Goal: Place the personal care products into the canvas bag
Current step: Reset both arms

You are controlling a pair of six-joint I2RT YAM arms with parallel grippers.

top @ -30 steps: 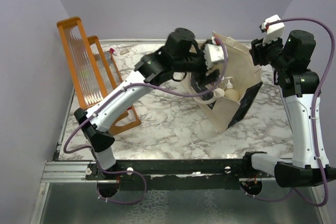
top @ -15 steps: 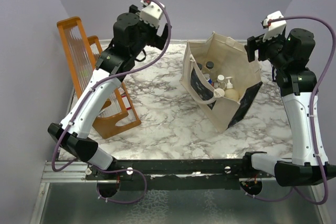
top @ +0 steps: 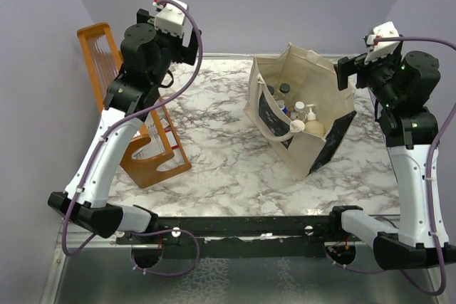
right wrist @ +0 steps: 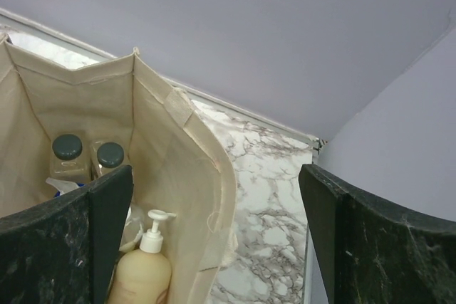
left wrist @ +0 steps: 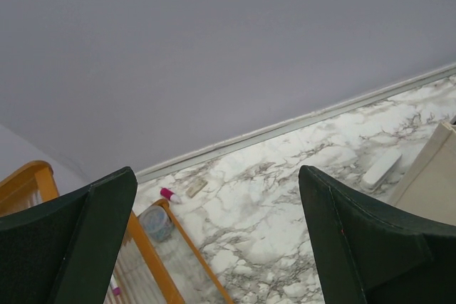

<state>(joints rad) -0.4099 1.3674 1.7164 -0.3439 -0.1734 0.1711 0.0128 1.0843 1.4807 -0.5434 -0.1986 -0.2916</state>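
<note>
Right wrist view: my right gripper (right wrist: 215, 172) is spread wide, holding nothing, above the canvas bag (right wrist: 182, 140), where the pump bottle (right wrist: 142, 272) and black-capped bottles (right wrist: 69, 158) stand. My left gripper (left wrist: 217, 176) is likewise released, raised near the wooden rack (top: 153, 169).

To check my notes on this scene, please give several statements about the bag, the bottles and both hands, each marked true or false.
1. The canvas bag stands open on the table. True.
2. The left hand holds a bottle. False: it is open and empty.
3. The beige pump bottle is inside the bag. True.
4. The right hand is down inside the bag. False: it is open, above the bag's rim.
</note>
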